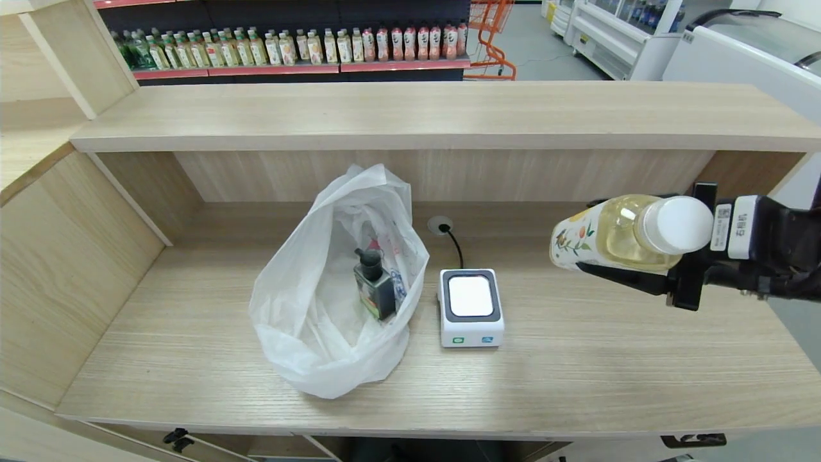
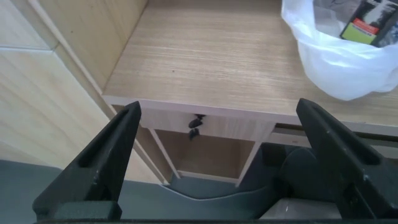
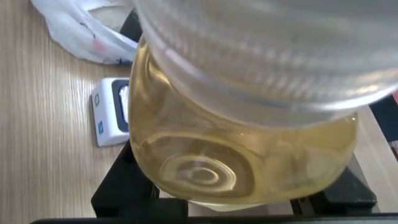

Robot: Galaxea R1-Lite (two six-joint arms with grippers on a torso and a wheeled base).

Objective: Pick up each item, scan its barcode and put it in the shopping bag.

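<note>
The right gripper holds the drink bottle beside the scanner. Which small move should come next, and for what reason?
Probably move the right gripper with the drink bottle leftward and down over the scanner, with the label turned toward its window. The bottle hangs off to the scanner's right, above the counter, so it is likely not scanned yet. The shopping bag comes after.

Bottle (image 1: 603, 237): yellow liq., white cap; bag (image 1: 288, 301) white.
</note>
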